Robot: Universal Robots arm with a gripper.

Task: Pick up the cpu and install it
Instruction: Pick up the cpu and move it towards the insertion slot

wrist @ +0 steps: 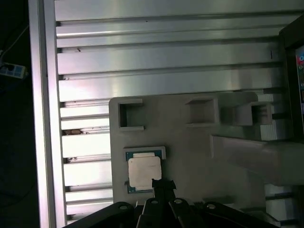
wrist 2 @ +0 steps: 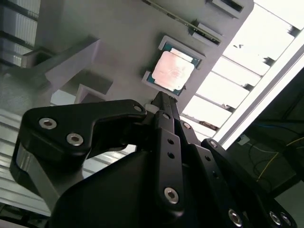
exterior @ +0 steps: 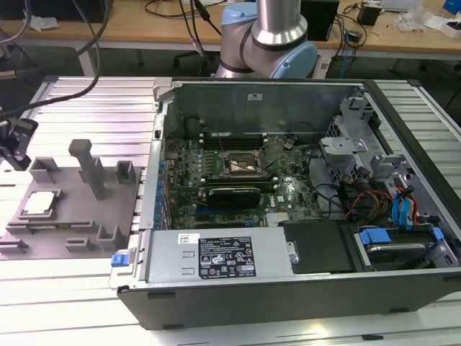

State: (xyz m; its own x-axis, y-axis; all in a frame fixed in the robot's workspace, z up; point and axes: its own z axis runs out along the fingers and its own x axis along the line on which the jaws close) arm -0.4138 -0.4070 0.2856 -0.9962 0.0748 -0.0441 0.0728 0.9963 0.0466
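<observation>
The cpu (exterior: 39, 204) lies flat, silvery top up, in a shallow square nest on the grey fixture plate (exterior: 72, 216) at the exterior view's left. Both wrist views show the cpu (wrist 2: 173, 71) (wrist: 145, 172) with its green rim. My gripper (exterior: 14, 148) hangs above the fixture's left end. Its black fingers come together to one narrow tip (wrist 2: 161, 99) (wrist: 163, 184), shut and empty, just off the chip's edge and above it. The black metal-framed socket (exterior: 241, 164) sits on the motherboard inside the open computer case (exterior: 216, 310).
Grey posts and brackets (exterior: 90, 169) stand up from the fixture plate beside the cpu nest. The case holds a long black graphics card (exterior: 232, 194), a drive cage and cables (exterior: 374, 198) and a power supply (exterior: 223, 256). Ribbed aluminium tabletop (exterior: 94, 97) surrounds everything.
</observation>
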